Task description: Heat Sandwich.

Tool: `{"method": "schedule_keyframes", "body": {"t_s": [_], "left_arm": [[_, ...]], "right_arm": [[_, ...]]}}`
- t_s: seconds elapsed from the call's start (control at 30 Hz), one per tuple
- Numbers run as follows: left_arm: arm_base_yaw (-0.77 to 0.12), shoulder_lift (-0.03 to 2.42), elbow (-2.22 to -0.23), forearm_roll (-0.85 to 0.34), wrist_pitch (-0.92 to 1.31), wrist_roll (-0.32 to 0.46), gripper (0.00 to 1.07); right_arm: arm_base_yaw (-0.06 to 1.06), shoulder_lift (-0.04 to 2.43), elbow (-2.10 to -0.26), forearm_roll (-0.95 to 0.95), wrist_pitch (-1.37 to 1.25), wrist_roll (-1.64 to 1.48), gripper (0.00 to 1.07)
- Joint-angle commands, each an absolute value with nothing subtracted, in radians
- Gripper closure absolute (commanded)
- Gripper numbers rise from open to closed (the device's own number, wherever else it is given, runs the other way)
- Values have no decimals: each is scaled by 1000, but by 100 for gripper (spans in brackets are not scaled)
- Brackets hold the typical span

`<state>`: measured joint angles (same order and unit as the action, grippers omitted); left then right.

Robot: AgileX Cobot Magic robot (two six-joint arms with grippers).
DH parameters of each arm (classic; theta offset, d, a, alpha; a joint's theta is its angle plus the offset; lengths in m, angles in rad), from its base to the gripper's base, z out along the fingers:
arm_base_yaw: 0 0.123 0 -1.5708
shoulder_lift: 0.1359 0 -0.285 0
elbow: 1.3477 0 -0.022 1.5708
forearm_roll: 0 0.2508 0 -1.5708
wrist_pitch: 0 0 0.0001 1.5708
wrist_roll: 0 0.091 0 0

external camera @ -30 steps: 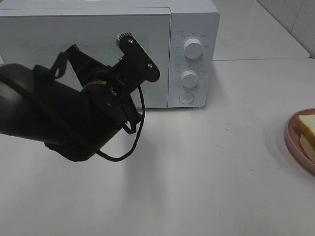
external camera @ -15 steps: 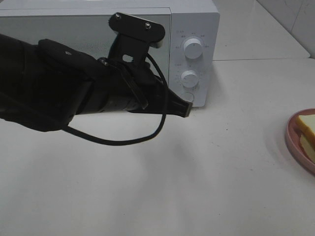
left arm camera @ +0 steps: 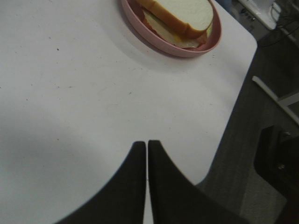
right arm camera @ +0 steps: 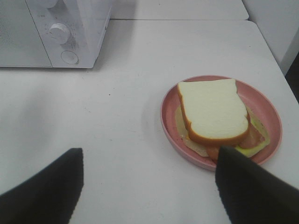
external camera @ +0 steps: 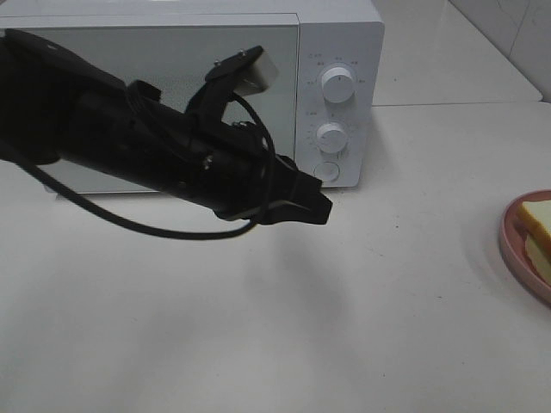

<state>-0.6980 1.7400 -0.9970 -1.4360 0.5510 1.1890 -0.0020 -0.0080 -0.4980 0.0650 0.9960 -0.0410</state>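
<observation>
Task barely begun, as I judge it: microwave [external camera: 189,95] door closed, sandwich [right arm camera: 216,114] on pink plate [right arm camera: 170,128], well apart from oven, untouched. Left: open door, load sandwich, shut, set dial. My left gripper [left arm camera: 147,144] hangs near button below dials, jaws nearly together, holding nothing. My right gripper [right arm camera: 149,179] hovers near plate, jaws spread wide, empty. Surface: white tabletop [external camera: 387,327], faint specks; dark floor past its rounded corner.

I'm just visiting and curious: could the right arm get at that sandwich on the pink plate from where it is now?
Probably yes. In its wrist view the right gripper stands open, with the sandwich on the pink plate just ahead and only bare table between them. The left gripper is over by the microwave, out of the way.
</observation>
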Motion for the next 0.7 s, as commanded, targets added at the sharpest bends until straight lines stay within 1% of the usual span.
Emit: {"method": "schedule_keyframes", "body": {"t_s": [0.03,0.07,0.1,0.13,0.2,0.23,0.27,0.3,0.33,0.37,0.4,0.43,0.47,0.5,0.57,0.6,0.63,0.67,0.7], "left_arm": [[-660,1706,-1004,-1333,603,1044,59],[-660,1697,-1004,-1290,603,1006,52],[-657,1676,-1004,-1191,603,907,42],[-657,1676,-1004,-1191,603,907,42],[-657,1655,-1004,-1090,604,789,40],[-657,1634,-1004,-979,612,662,40],[-657,1622,-1004,-914,615,608,40],[-657,1622,-1004,-914,615,608,40],[-657,1609,-1004,-848,622,540,40],[-657,1583,-1004,-735,648,428,40],[-657,1568,-1004,-676,666,372,40],[-657,1568,-1004,-676,666,372,40],[-657,1554,-1004,-619,689,319,40],[-653,1525,-1004,-525,739,233,40],[-639,1501,-1004,-453,796,176,40],[-639,1501,-1004,-453,796,176,40],[-626,1488,-1004,-424,828,154,40],[-596,1463,-1003,-392,879,132,40],[-577,1447,-1003,-385,904,130,40]], "right_arm": [[-8,-31,-499,57,997,-43,32],[-8,-31,-499,57,997,-43,32],[-8,-31,-499,57,997,-42,32],[-8,-31,-499,57,997,-42,32],[-8,-31,-499,57,997,-42,32],[-8,-31,-499,57,997,-42,32],[-8,-31,-499,57,997,-42,32],[-8,-31,-499,57,997,-42,32],[-8,-31,-499,57,997,-42,32],[-8,-31,-499,57,997,-42,32],[-8,-31,-499,57,997,-42,32],[-8,-31,-499,57,997,-42,32],[-8,-31,-499,57,997,-42,32],[-8,-31,-499,57,997,-42,32],[-8,-31,-499,57,997,-42,32],[-8,-31,-499,57,997,-42,32],[-8,-31,-499,57,997,-42,32],[-8,-31,-499,57,997,-42,32],[-8,-31,-499,57,997,-42,32]]}}
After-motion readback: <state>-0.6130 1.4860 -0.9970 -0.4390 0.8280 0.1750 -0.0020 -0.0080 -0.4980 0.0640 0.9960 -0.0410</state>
